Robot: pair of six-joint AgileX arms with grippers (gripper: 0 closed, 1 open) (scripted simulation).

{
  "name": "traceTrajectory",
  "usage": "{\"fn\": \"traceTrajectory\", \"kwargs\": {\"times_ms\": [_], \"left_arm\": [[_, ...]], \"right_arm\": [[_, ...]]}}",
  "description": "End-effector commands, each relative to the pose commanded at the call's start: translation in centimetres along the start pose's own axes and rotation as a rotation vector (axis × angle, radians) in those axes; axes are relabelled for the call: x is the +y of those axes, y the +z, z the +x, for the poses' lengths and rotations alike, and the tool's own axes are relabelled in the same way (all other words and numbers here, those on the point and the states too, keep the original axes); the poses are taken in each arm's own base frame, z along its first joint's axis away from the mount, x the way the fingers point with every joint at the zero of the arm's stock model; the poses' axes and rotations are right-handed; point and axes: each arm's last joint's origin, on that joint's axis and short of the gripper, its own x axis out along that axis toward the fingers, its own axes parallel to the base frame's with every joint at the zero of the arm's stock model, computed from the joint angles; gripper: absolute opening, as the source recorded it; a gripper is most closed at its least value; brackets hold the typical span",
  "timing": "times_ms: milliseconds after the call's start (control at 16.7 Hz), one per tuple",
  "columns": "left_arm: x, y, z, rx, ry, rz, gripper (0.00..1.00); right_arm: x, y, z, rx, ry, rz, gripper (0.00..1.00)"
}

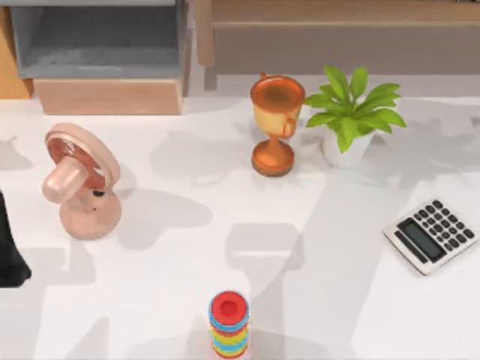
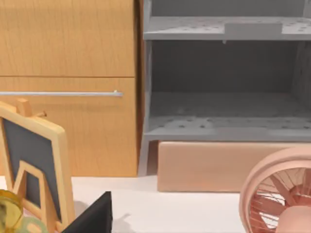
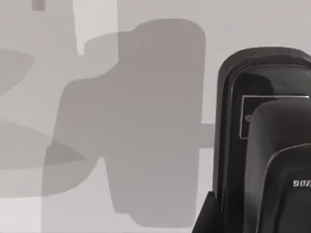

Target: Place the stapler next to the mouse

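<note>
The stapler point(image 3: 262, 141), a slim black bar with a rounded end and a pale mark, sits close under the right wrist camera. It hangs well above the white table point(image 3: 146, 58), over a broad arm shadow. My right gripper point(image 3: 228, 213) is shut on it; a dark fingertip point(image 3: 206, 216) shows beside the bar. My left arm point(image 1: 9, 255) is parked at the table's left edge. The mouse is out of view.
A pink desk fan point(image 1: 79, 180) stands at the left, a copper trophy point(image 1: 275, 124) and a potted plant point(image 1: 351, 112) at the back. A grey calculator point(image 1: 433, 235) lies at the right, a ring stack point(image 1: 229, 324) at the front. A small chalkboard easel point(image 2: 34, 160) stands by the cabinet.
</note>
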Motion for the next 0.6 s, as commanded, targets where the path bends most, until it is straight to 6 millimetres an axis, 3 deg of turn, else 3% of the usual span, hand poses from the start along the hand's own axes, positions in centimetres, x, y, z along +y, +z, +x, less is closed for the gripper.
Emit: {"fn": "traceTrajectory", "kwargs": {"times_ms": [600], "left_arm": [[0.00, 0.00, 0.00, 0.000, 0.000, 0.000, 1.00]], "right_arm": [[0.96, -0.69, 0.99, 0.090, -0.054, -0.010, 0.00]]}}
